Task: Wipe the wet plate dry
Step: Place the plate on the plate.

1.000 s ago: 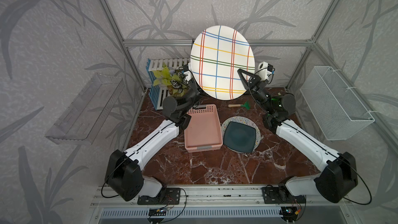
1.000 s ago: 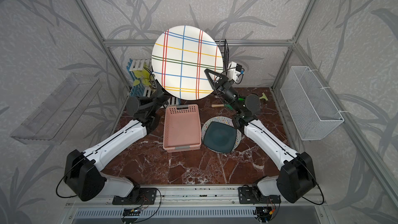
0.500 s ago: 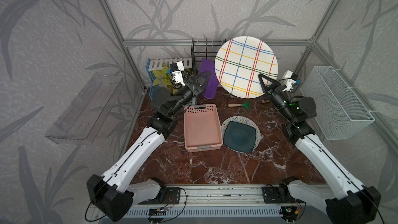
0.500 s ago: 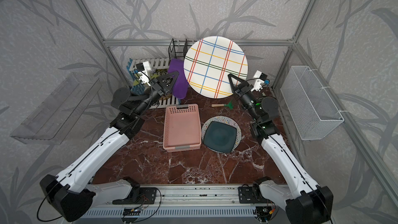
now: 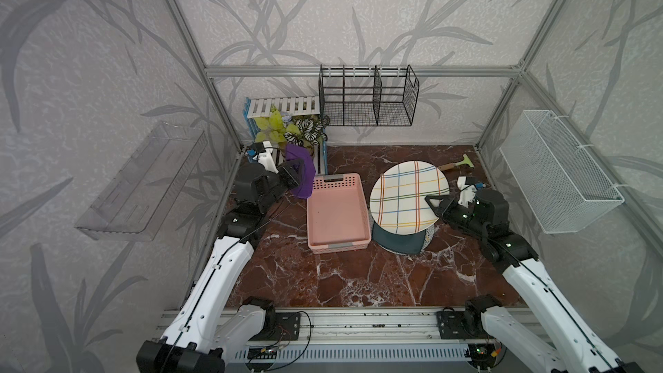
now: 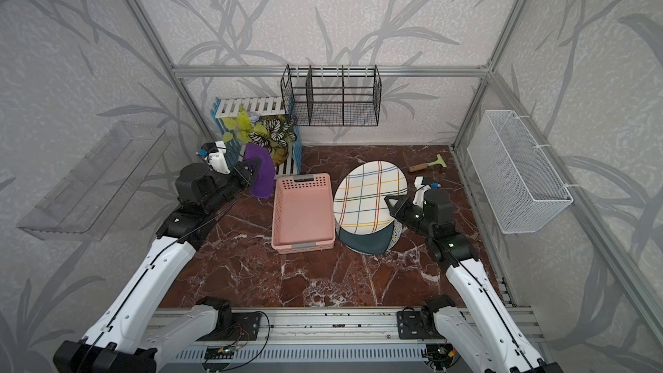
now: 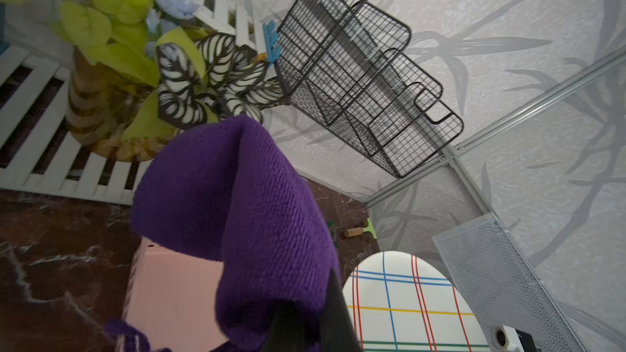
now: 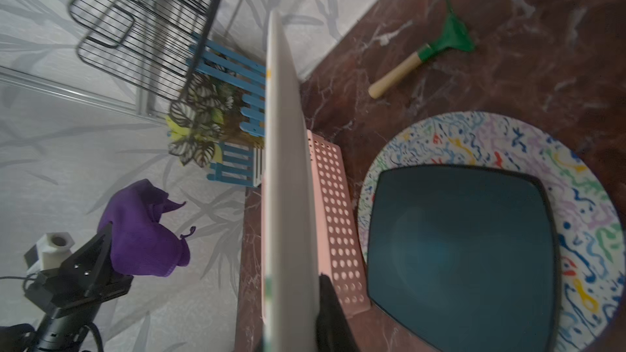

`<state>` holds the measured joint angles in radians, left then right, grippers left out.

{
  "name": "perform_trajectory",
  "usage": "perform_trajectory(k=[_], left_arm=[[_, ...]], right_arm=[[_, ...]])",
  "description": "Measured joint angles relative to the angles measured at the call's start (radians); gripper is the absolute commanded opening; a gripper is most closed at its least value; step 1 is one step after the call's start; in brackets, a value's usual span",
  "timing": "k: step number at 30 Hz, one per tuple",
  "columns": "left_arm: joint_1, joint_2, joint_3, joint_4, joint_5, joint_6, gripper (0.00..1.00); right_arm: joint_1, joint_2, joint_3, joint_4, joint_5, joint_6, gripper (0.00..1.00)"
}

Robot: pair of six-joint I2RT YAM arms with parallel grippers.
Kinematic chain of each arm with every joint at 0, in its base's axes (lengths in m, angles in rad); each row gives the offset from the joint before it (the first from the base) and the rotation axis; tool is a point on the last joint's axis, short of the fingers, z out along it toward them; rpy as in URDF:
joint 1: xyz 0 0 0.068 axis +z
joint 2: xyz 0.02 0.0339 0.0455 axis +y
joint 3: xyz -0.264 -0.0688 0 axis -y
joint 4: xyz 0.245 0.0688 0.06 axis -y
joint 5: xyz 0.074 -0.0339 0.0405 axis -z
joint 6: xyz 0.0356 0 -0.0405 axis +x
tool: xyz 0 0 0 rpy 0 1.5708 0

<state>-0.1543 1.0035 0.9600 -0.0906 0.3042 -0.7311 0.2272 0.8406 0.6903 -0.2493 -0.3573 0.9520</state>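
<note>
Your right end effector is clenched on the rim of the round white plate with coloured plaid lines. In both top views that plate stands tilted just beside the pink perforated plastic basket, on the basket's right-arm side, with its patterned face turned upward; the right wrist view shows it edge-on, with the basket's holed wall right behind it. Under the plate's lower edge, also beside the basket, a dark teal square plate lies on a round speckled plate on the red-brown marble counter; you cannot tell whether the plaid plate touches the teal one.

Your left end effector is grasping a purple knitted cloth, which is held off the counter at the basket's far corner on the left-arm side. The cloth hangs bunched around the fingers and fills the middle of the left wrist view; it is well apart from the plaid plate, with the basket between the 2.

Beyond the basket, past the plaid plate, a green scraper with a wooden handle lies on the counter.
</note>
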Motion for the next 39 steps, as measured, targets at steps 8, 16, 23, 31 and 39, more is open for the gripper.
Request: perform_trajectory(k=[8, 16, 23, 31, 39], left_arm=[[0.012, -0.006, -0.004, -0.013, 0.010, 0.015, 0.00], [0.014, -0.006, -0.004, -0.013, 0.015, 0.018, 0.00], [0.016, -0.008, -0.007, -0.011, 0.020, 0.021, 0.00], [0.019, -0.010, -0.013, -0.008, 0.031, 0.021, 0.00], [0.020, -0.029, -0.035, -0.004, 0.036, 0.021, 0.00]], right_arm=[[0.000, 0.084, -0.049, 0.013, -0.014, -0.018, 0.00], [-0.007, 0.121, -0.087, 0.043, 0.008, -0.033, 0.00], [-0.013, 0.168, -0.130, 0.095, -0.008, -0.040, 0.00], [-0.012, 0.266, -0.161, 0.219, -0.046, -0.029, 0.01], [-0.013, 0.270, -0.235, 0.271, -0.028, -0.067, 0.20]])
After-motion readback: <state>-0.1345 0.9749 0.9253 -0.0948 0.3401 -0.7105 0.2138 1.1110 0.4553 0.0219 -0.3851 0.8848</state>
